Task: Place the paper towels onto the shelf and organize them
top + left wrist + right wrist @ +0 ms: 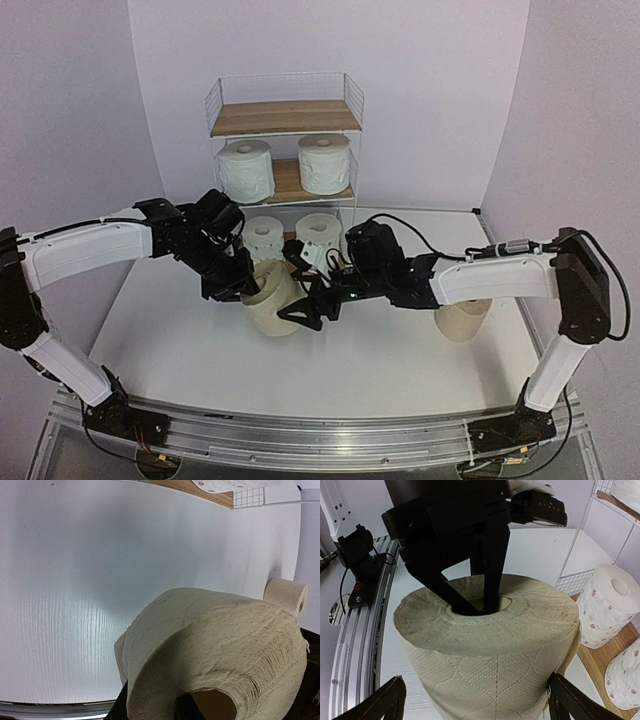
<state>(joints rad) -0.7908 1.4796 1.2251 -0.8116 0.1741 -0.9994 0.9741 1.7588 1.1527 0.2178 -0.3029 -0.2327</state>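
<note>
We see our right gripper [480, 696] open wide with one finger on each side of the upright tan roll [492, 652], our left gripper [477, 610] shut tight on that roll at its top hole, and the shelf [285, 118] farther back.

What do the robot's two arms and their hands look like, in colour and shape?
The left arm and the right arm have smooth white shells between black joints. The left hand and the right hand are black, with two tapering fingers. A black cable follows the right arm.
</note>
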